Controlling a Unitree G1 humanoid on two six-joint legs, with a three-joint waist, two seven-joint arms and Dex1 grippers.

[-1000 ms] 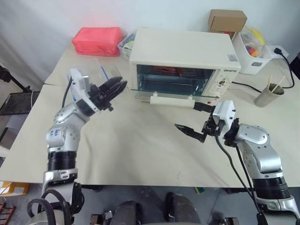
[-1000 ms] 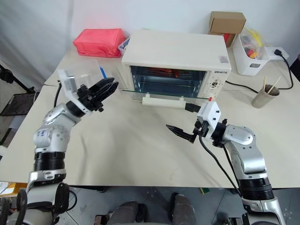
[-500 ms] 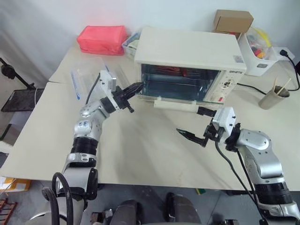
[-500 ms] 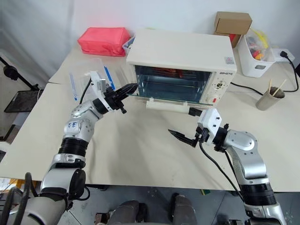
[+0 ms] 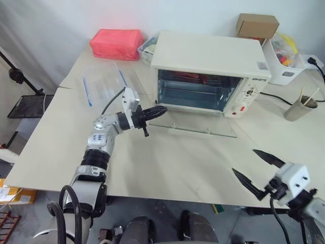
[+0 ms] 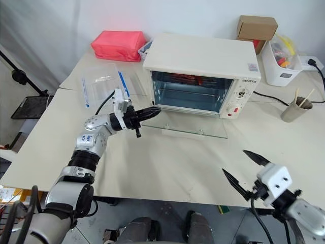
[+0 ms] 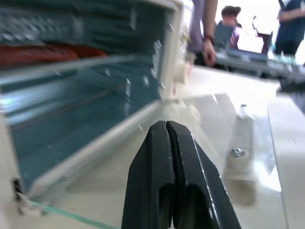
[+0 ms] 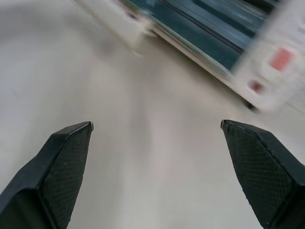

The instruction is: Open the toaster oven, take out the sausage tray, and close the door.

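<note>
Toaster oven (image 5: 210, 53): cream-white shell, you see small red light on its control panel, blue-green tinted cavity. Red-brown shapes inside (sausages, likely; tray itself hard for you to make out). Door (image 5: 195, 127): clear glass, greenish edge, cream-white handle. Left gripper (image 5: 157, 111): black fingers, silver arm with blue marks. Right gripper (image 5: 259, 170): black fingers (image 8: 59, 162) with cross-hatch pads, white wrist block. Table (image 5: 167, 168): pale beige. Pink-red bag (image 5: 117, 43). Brown cardboard box (image 5: 257, 25). Clear plastic container (image 5: 104, 84) with blue clips. Grey-tan cup (image 5: 299, 108).
</note>
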